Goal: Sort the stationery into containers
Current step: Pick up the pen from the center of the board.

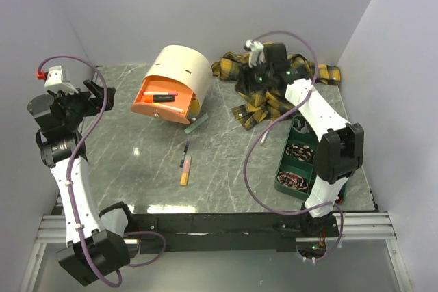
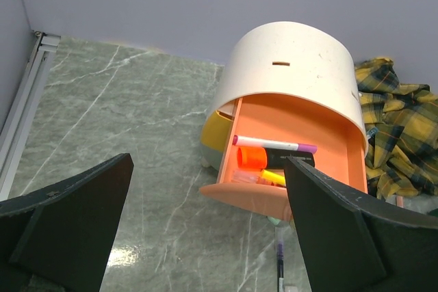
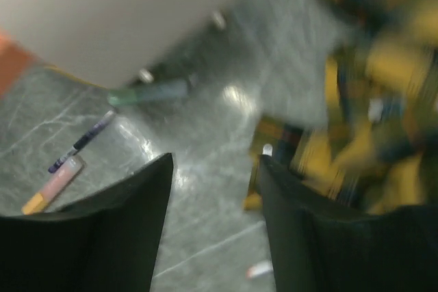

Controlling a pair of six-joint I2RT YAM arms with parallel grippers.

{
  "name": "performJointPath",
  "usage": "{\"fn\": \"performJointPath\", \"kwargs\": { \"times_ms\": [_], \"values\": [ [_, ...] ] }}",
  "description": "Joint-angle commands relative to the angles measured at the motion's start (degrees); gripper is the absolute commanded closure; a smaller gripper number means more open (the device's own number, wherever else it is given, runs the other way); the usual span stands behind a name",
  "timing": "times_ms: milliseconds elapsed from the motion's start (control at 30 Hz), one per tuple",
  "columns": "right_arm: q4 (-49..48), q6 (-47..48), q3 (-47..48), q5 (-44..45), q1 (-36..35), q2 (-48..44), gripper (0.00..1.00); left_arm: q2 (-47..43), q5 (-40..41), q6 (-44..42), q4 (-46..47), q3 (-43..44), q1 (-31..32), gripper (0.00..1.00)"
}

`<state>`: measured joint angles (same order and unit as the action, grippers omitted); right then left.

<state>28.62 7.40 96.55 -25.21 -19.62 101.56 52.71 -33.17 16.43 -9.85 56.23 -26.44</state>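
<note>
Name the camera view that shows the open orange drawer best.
Left wrist: the orange drawer fills mid-frame, its pens sharp and close. Top external shows it small, from above. Right wrist, blurred, catches only an orange sliver at its left edge.

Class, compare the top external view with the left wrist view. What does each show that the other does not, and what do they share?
Only the top view: the green tray at the right edge, and an orange highlighter loose on the table. Clearer in the left wrist view: a yellow highlighter lying low in the drawer. Both: the cream box, its open orange drawer, the pink-capped marker inside it, and the plaid shirt.
</note>
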Motion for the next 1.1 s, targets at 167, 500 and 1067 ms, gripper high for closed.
{"fn": "performJointPath", "kwargs": {
  "times_ms": [167,500,1067],
  "values": [
    [3.46,-40.78,-14.81,19.32,2.04,2.76,0.51,-0.59,-0.32,-0.25,1.06,1.52,0.33,0.01],
    [7.59,-47.91,-14.81,26.43,2.21,6.55,0.49,-1.56,0.21,-1.13,-1.05,0.11,0.24,0.00],
    [10.67,-49.94,-19.21,32.33,5.02,5.67,0.50,0.90,-0.05,-1.13,-1.05,0.81,0.16,0.01]
  ]
}}
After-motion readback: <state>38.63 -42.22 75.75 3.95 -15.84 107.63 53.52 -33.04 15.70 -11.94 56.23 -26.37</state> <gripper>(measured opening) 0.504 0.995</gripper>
